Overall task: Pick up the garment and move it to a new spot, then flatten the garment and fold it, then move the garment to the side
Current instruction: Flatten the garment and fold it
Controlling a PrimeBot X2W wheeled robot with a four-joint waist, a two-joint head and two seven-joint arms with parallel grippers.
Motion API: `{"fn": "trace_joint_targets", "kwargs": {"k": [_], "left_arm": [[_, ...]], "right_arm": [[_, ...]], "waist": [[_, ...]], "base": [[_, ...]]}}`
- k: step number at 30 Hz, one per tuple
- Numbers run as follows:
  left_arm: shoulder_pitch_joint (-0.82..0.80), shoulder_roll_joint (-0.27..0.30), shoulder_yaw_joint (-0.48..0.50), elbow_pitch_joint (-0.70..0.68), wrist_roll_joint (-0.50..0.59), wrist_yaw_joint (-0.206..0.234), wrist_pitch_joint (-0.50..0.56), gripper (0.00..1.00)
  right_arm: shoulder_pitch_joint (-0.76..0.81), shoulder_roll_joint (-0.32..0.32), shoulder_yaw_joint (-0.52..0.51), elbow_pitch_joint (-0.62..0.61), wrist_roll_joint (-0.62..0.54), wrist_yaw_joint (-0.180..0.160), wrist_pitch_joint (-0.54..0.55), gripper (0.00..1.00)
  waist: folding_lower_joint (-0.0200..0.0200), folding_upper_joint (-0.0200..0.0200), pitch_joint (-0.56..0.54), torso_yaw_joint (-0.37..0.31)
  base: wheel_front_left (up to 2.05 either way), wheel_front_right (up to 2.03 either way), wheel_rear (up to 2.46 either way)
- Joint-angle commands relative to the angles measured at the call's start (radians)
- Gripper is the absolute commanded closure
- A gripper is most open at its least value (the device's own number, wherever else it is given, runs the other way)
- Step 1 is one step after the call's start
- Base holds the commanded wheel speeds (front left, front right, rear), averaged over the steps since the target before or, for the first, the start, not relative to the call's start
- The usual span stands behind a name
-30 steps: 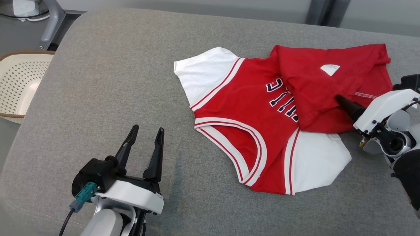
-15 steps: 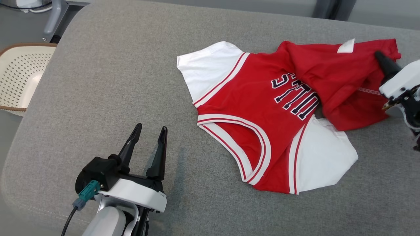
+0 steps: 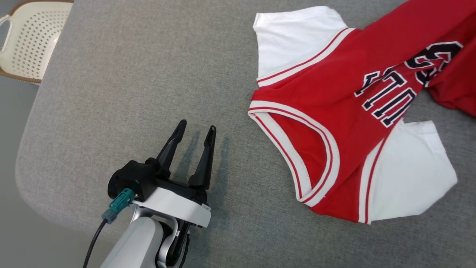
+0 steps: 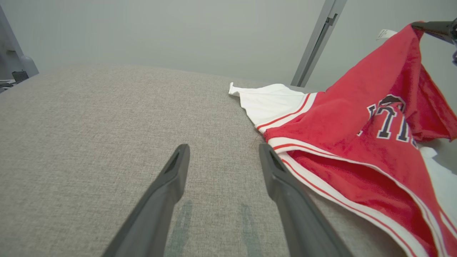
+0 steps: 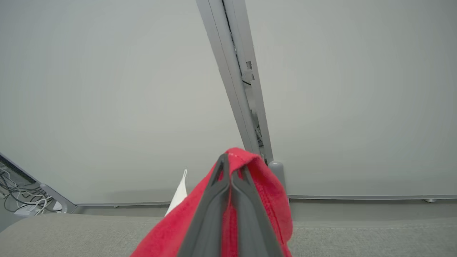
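The garment [image 3: 334,111] is a red jersey with white sleeves and dark lettering, spread on the grey cushioned surface [image 3: 130,93]. Its far hem is drawn up off the surface, with my right gripper [image 5: 231,167] shut on the red cloth [image 5: 264,185]; that gripper's dark fingertips [image 4: 428,26] show at the raised corner in the left wrist view. The neckline and lower white sleeve [image 3: 409,178] still lie flat. My left gripper [image 3: 196,128] stands open just above the surface, left of the neckline [image 4: 321,157], with nothing between its fingers.
A cream perforated basket [image 3: 26,37] stands off the surface's far left corner. The rounded front left edge of the surface [image 3: 26,178] lies near my left arm. A grey post [image 5: 242,89] rises against the pale wall behind.
My right gripper has shut on the garment's folded-over hem and lifted it up and away, opening the fold and baring the lettering. The head camera has shifted; the left gripper has come down a little.
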Motion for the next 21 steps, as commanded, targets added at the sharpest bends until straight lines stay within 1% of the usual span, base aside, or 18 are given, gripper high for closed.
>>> {"fn": "trace_joint_targets", "kwargs": {"k": [1,2,3,4,5,7,10,12,15,21], "left_arm": [[-0.016,0.001,0.002,0.003,0.007,-0.002,-0.004,0.00],[-0.021,-0.004,0.000,0.007,0.007,-0.004,-0.006,0.00],[-0.024,-0.009,-0.001,0.011,0.008,-0.006,-0.007,0.00],[-0.027,-0.011,0.000,0.014,0.010,-0.007,-0.008,0.00],[-0.027,-0.014,0.000,0.020,0.009,-0.008,-0.007,0.00],[-0.026,-0.018,0.001,0.030,0.010,-0.011,-0.008,0.00],[-0.022,-0.018,0.004,0.046,0.017,-0.017,-0.009,0.00],[-0.012,-0.012,0.011,0.052,0.018,-0.016,-0.010,0.00],[0.007,0.005,0.023,0.056,0.022,-0.010,-0.010,0.00],[0.050,0.046,0.044,0.043,0.010,0.007,0.007,0.00]], "right_arm": [[-0.001,-0.002,0.008,0.003,-0.011,0.000,-0.007,1.00],[-0.013,-0.005,0.025,-0.002,-0.028,0.000,-0.015,1.00],[-0.022,-0.005,0.041,-0.009,-0.041,0.000,-0.026,0.76],[-0.030,-0.004,0.052,-0.009,-0.049,0.000,-0.042,0.01],[-0.028,0.002,0.058,0.005,-0.051,0.000,-0.048,0.00],[0.007,0.032,0.077,0.037,-0.046,0.000,-0.013,0.00],[0.041,0.048,0.098,0.084,-0.046,0.000,0.027,0.00],[0.078,0.072,0.101,0.087,-0.035,0.000,0.007,0.00],[0.151,0.096,0.109,0.031,-0.010,0.000,-0.054,0.00],[0.316,0.093,0.121,-0.118,0.028,0.000,-0.141,0.00]], "waist": [[0.0000,0.0000,0.032,0.031],[0.0000,0.0000,0.038,0.036],[0.0000,0.0000,0.041,0.039],[0.0000,0.0000,0.042,0.040],[0.0000,0.0000,0.039,0.038],[0.0000,0.0000,0.022,0.028],[0.0000,0.0000,-0.021,0.002],[0.0000,0.0000,-0.058,-0.023],[0.0000,0.0000,-0.118,-0.070],[0.0000,0.0000,-0.227,-0.164]], "base": [[0.00,0.00,0.00],[0.00,0.00,0.00],[0.00,0.00,0.00],[0.00,0.00,0.00],[0.00,0.00,0.00],[0.00,0.00,0.00],[0.00,0.00,0.00],[0.00,0.00,0.00],[0.00,0.00,0.00],[0.00,0.00,0.00]]}}
